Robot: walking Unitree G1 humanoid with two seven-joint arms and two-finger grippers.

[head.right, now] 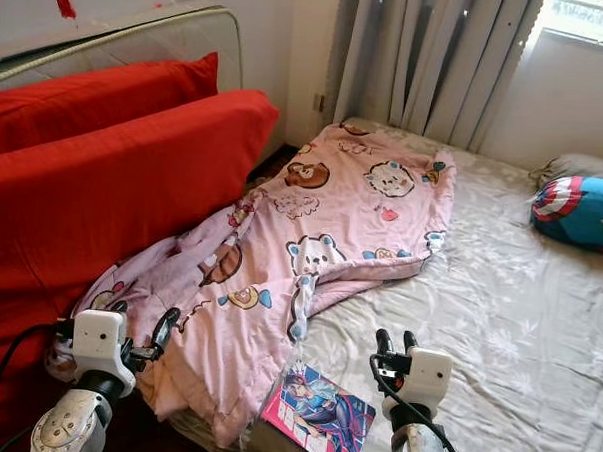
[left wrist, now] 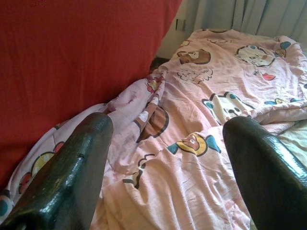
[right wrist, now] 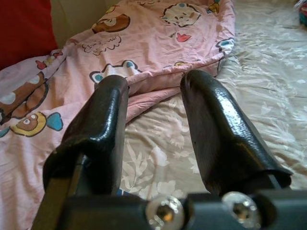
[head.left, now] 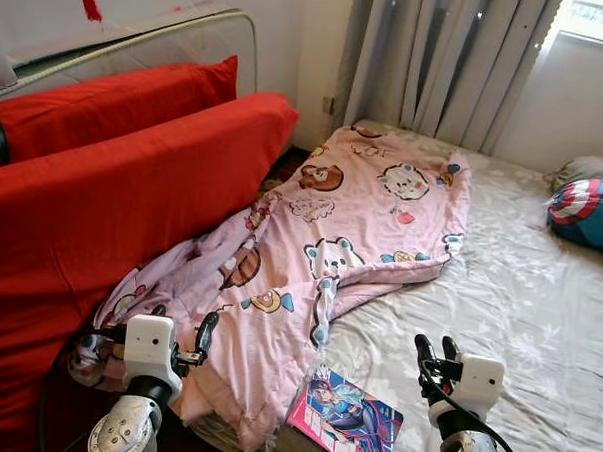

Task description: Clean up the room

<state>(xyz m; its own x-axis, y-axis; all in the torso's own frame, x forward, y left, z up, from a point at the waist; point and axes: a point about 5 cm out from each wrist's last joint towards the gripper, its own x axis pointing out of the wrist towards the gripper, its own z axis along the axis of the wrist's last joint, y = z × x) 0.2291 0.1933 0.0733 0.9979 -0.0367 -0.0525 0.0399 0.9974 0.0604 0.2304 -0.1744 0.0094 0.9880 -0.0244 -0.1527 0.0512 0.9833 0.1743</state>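
Nearest the camera, the left tool (head.left: 182, 333) hangs over the crumpled lower end of the pink blanket (head.left: 347, 223), its fingers spread wide and empty. The right tool (head.left: 434, 354) is raised above the bare bed sheet (head.left: 524, 296), its fingers a little apart, holding nothing. Between them a comic book (head.left: 345, 416) lies at the bed's near edge, just beside the blanket's hem.

The blanket sprawls diagonally across the bed, bunched against the red cushions (head.left: 123, 188). It looks soft, light and limp, so it should sag and trail; a raised fold or the corner seems the best hold. The book looks thin, flat and slick, likely hard to pinch except at an overhanging edge.

Its lower corner is cut off, and whatever lies under the bunched folds is hidden.
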